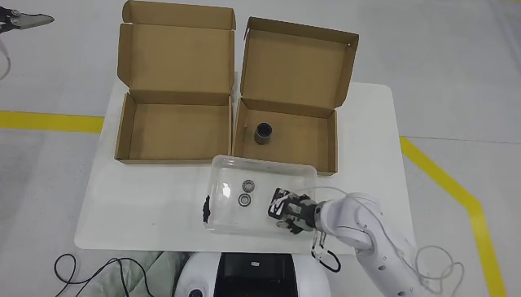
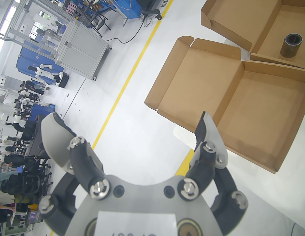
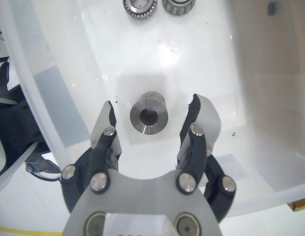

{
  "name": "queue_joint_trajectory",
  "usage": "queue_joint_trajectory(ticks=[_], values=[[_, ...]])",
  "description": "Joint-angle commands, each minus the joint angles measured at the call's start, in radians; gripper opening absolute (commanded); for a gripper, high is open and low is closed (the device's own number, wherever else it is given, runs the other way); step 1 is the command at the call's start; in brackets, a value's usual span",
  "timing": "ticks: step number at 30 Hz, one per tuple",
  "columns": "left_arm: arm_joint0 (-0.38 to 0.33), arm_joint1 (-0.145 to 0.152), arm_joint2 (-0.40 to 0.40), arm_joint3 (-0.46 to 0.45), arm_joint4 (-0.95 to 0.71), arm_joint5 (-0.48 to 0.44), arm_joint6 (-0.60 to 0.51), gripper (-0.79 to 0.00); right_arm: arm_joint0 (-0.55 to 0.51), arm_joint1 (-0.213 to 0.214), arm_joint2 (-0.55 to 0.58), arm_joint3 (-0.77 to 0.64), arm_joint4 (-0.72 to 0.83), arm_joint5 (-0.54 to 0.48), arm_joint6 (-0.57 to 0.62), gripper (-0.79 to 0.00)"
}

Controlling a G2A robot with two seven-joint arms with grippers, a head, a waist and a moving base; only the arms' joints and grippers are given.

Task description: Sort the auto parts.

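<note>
My left hand [image 2: 129, 120] hangs with its fingers wide apart and nothing between them, and the open brown cardboard box on the left [image 1: 179, 130] lies ahead of it. The job belongs to my right hand [image 3: 152, 106], down inside the clear plastic tub [image 1: 260, 161] at the near edge of the white table [image 1: 366, 134]. Its fingers are apart, one on each side of the short bright steel bushing [image 3: 149, 117], and not touching it yet.

To take the bushing well, I should centre it between my pads [image 3: 113, 117] first. As I judge it, it sits slightly nearer one finger. I'd close on its round flank instead of the wider bored face turned toward my wrist, since smooth steel will likely slip from a shallow pinch. Then I'd lift straight up so I clear the tub's wall before swinging away. I reckon it belongs in the right-hand brown cardboard box [image 1: 305, 138], with the dark upright metal cylinder [image 1: 262, 134] that is already there.

Counting from the left:
- two cardboard boxes, the left one with nothing in it
- one dark cylinder
- one tub
- two silvery tapered roller bearings [image 3: 140, 1] side by side toward the tub's left half, well apart from my fingers
- one steel bushing
</note>
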Motion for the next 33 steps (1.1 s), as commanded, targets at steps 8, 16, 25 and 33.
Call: queue_joint_trajectory(ticks=[8,16,25,33], values=[[0.0,0.0,0.0,0.0,0.0,0.0,0.0,0.0,0.023,0.003,-0.025,0.009,0.003,0.027,0.03,-0.56],[0.0,0.0,0.0,0.0,0.0,0.0,0.0,0.0,0.04,0.006,-0.046,-0.002,0.001,0.038,0.044,-0.785],[0.0,0.0,0.0,0.0,0.0,0.0,0.0,0.0,0.037,0.014,-0.043,-0.058,-0.086,0.03,-0.104,-0.785],[0.0,0.0,0.0,0.0,0.0,0.0,0.0,0.0,0.027,0.023,0.009,-0.043,-0.127,0.001,-0.475,-0.785]])
